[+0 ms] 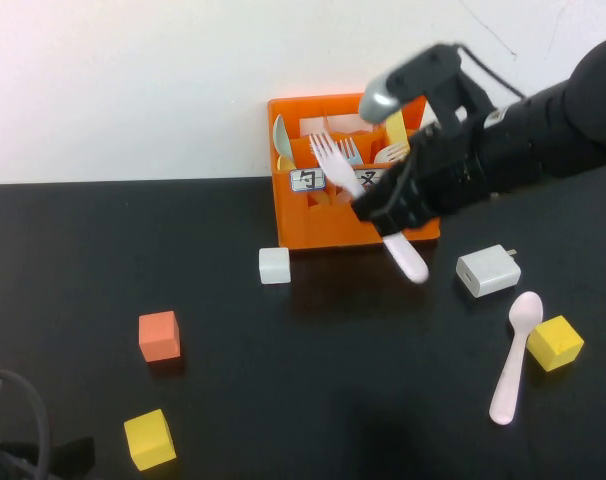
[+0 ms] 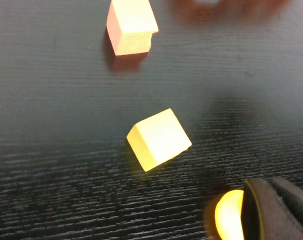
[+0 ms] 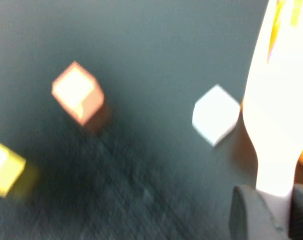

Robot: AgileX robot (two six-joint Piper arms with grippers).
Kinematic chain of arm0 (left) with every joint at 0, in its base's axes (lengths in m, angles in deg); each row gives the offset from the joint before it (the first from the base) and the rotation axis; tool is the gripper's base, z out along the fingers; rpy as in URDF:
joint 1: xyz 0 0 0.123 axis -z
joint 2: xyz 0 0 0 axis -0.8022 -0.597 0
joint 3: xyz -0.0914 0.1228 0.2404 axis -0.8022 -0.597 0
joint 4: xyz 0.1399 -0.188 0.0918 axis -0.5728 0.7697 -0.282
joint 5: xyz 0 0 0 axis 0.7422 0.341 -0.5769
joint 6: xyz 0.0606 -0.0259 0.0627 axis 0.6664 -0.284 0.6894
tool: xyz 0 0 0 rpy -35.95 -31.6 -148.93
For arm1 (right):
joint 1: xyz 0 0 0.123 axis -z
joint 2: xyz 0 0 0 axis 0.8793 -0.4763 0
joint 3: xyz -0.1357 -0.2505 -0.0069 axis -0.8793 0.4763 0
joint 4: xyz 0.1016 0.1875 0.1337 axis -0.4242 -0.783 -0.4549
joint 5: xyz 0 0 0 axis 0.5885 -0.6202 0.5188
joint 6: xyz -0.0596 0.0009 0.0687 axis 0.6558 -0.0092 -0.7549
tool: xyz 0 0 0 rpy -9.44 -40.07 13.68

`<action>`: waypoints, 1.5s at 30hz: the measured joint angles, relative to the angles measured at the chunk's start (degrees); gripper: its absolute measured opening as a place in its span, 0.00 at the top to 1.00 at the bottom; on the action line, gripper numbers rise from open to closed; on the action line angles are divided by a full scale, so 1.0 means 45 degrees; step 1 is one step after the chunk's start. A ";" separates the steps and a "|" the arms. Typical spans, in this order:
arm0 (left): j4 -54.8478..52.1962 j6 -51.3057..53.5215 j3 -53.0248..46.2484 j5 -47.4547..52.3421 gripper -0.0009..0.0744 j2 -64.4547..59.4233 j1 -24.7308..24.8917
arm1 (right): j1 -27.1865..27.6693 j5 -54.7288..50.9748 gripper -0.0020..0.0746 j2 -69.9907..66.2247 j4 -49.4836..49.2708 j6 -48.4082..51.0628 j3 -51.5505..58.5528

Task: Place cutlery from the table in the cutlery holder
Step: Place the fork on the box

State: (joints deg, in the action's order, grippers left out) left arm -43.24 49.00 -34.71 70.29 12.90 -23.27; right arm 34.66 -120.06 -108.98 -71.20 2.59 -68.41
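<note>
A: What did the right gripper (image 1: 388, 215) hold?

B: It was closed narrow on the white plastic fork (image 1: 368, 205), at the middle of the handle. The fork was tilted, its prongs over the orange plastic cutlery holder (image 1: 313, 232), its handle end over the black bench (image 1: 283, 400) just in front of the holder.

A: And the left gripper (image 2: 261, 212)?

B: It was raised over the near left corner of the bench, just beside the yellow foam cube (image 2: 159, 139). It was shut and empty.

A: Was there free room around?

B: The small white cube (image 1: 274, 265) lay just beside the holder's front left corner. The white charger plug (image 1: 488, 271), the pink plastic spoon (image 1: 515, 355) and a second yellow cube (image 1: 554, 342) lay to the right. The orange foam cube (image 1: 159, 335) stood well apart on the left, with bare bench in the middle.
</note>
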 joint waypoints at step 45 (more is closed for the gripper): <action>0.0000 0.0265 0.0000 -0.0206 0.99 0.0000 0.0000 | -0.0203 1.0098 0.80 -0.4623 -0.2598 0.1841 -0.3458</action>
State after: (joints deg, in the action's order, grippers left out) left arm -43.24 50.19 -34.71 69.36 12.90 -23.27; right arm 33.75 -74.62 -129.78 -82.89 10.87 -83.97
